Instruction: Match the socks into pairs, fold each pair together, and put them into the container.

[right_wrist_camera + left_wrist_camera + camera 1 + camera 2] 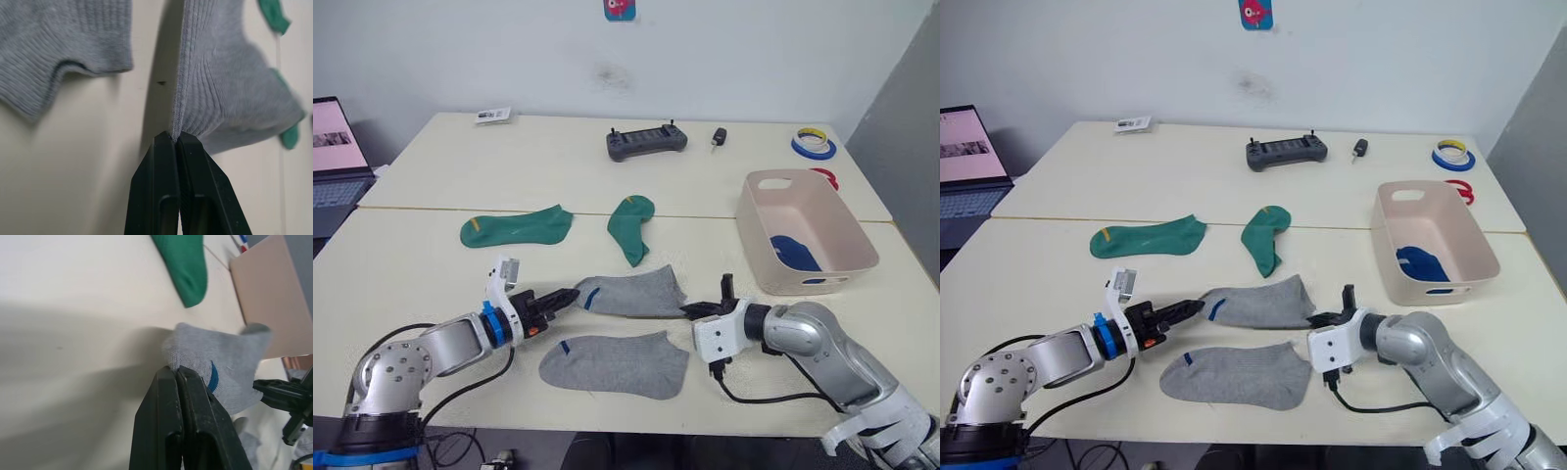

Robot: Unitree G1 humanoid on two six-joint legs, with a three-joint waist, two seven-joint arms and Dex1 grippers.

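Your stock on the bench [431,284]:
- upper grey sock [631,292], left claw [570,294] and right claw [695,310] each clamped on one end;
- second grey sock [615,364], just below it;
- two green socks [517,227], farther back;
- pink container [759,250], right, blue sock [795,252] inside.

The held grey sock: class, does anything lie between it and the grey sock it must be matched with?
Nothing visible. The held grey sock hangs between both grippers, left and right; bare table separates it from the other grey sock.
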